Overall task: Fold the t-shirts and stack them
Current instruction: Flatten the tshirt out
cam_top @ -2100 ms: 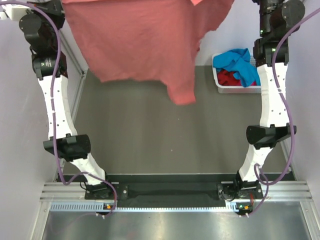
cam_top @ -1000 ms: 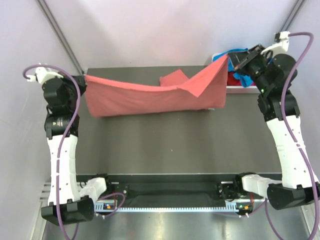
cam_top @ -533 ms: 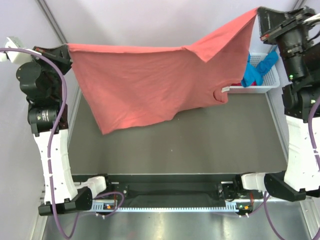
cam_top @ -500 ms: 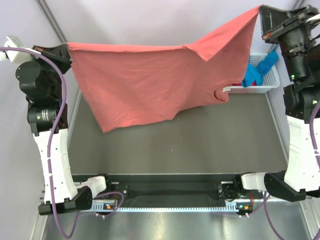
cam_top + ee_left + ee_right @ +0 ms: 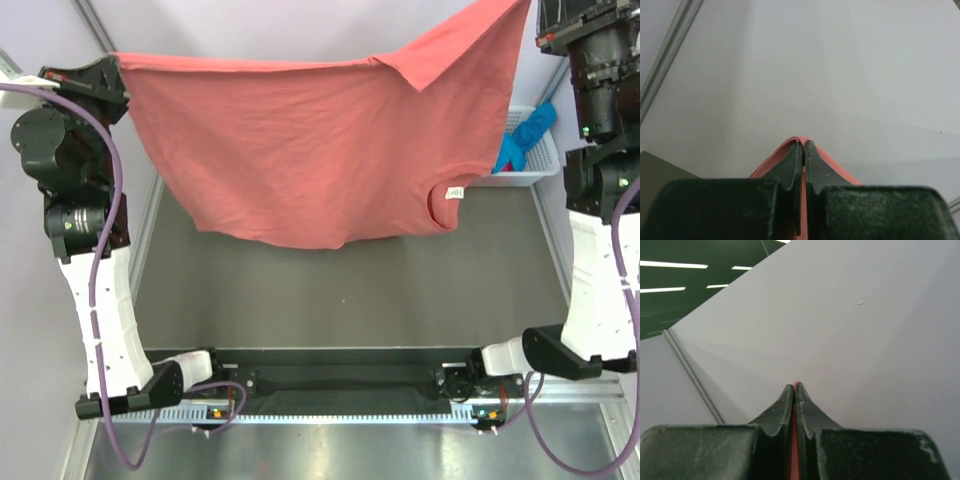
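— Grey table (image 5: 350,290) below, pale walls behind. How does the pink shirt (image 5: 300,150) hang?
— Spread flat above the table, long axis left to right, collar seemingly at the lower right.
— And the fingers?
— Clamped tight: left gripper (image 5: 803,145) and right gripper (image 5: 794,387) each pinch a top corner.

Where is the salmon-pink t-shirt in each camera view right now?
Top external: salmon-pink t-shirt hangs spread across the upper half, above the table, between left gripper and right gripper.
Left wrist: a pink edge at bottom centre, wrapped around the shut fingers.
Right wrist: a thin pink sliver at bottom centre, between the shut fingers.
Shared landmark: the pale back wall behind the shirt.
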`<state>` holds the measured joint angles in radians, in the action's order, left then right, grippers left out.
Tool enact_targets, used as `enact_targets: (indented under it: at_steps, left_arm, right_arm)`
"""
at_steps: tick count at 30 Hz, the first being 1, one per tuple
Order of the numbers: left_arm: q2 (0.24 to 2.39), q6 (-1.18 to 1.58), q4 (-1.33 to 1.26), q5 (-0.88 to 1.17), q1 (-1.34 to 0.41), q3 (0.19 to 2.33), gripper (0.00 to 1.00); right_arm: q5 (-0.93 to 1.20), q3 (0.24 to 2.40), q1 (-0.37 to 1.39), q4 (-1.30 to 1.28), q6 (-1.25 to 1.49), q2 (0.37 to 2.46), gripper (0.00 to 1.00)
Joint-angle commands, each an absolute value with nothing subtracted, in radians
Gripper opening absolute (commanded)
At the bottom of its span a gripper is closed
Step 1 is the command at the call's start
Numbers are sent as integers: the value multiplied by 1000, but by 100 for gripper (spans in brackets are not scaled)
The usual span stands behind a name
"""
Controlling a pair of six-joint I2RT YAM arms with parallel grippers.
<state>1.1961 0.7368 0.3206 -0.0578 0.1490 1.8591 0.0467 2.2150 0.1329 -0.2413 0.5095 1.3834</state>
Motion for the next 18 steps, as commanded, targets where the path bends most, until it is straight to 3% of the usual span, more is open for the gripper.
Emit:
enact_targets:
  at_steps: [1,8,11,18]
  left_arm:
    - [1255,753,193,-101,153,1885,0]
    - [1422,790,29,-106,156,1937,0]
    - [1541,810,-20,-106,170,2089,0]
    - [1811,909,-74,-86,207,2453,0]
  right_arm:
    - [14,2247,115,-65,531,1431,0]
    - [41,2422,95,69,643,1652,0]
    - [25,2569,89,104,666,1799,0]
    - [-61,2594,25,215,790,1847,0]
